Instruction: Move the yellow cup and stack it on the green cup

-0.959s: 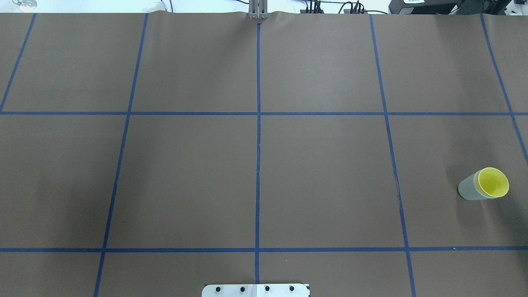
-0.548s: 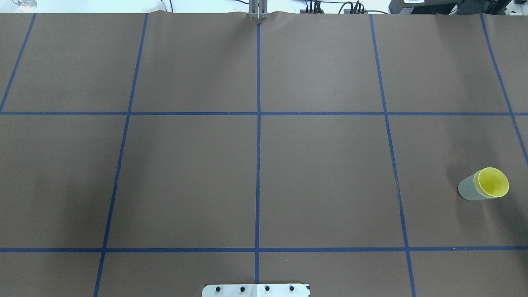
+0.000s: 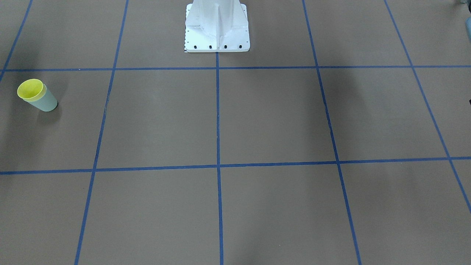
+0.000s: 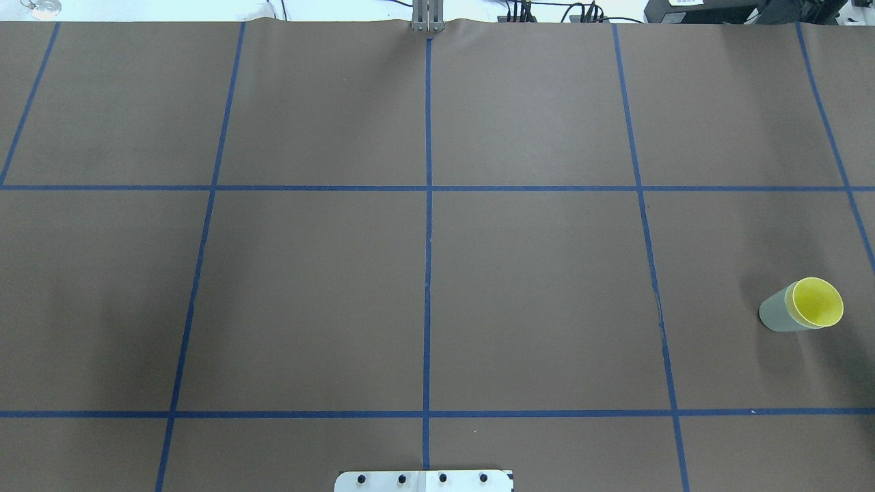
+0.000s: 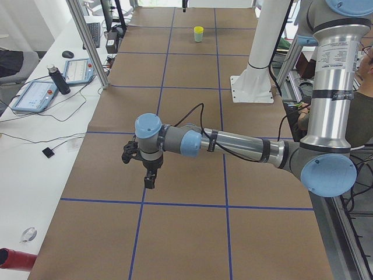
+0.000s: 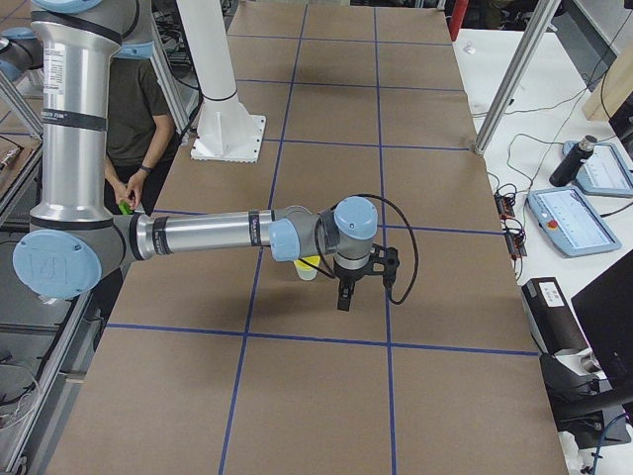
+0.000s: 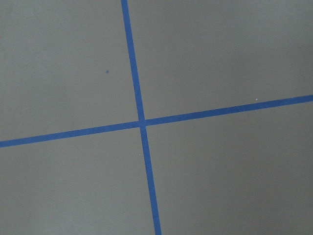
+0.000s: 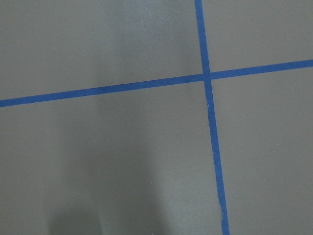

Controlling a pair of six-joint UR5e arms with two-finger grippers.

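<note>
The yellow cup [image 4: 815, 301] sits nested inside the green cup [image 4: 776, 314], standing upright on the brown table at its right side. The pair also shows at the left of the front-facing view, yellow cup [image 3: 30, 89] in green cup [image 3: 46, 103]. My left gripper [image 5: 150, 182] shows only in the exterior left view, hanging above the table far from the cups. My right gripper [image 6: 342, 300] shows in the exterior right view, just beside the cups [image 6: 308, 267], and small at the top of the exterior left view. Both are open. Both wrist views show only table and tape.
Blue tape lines grid the brown table. The white robot base [image 3: 217, 25] stands at the middle of the near edge [image 4: 424, 480]. A side desk with tablets [image 5: 35, 93] and cables runs along the far edge. A person [image 6: 138, 109] stands by the robot.
</note>
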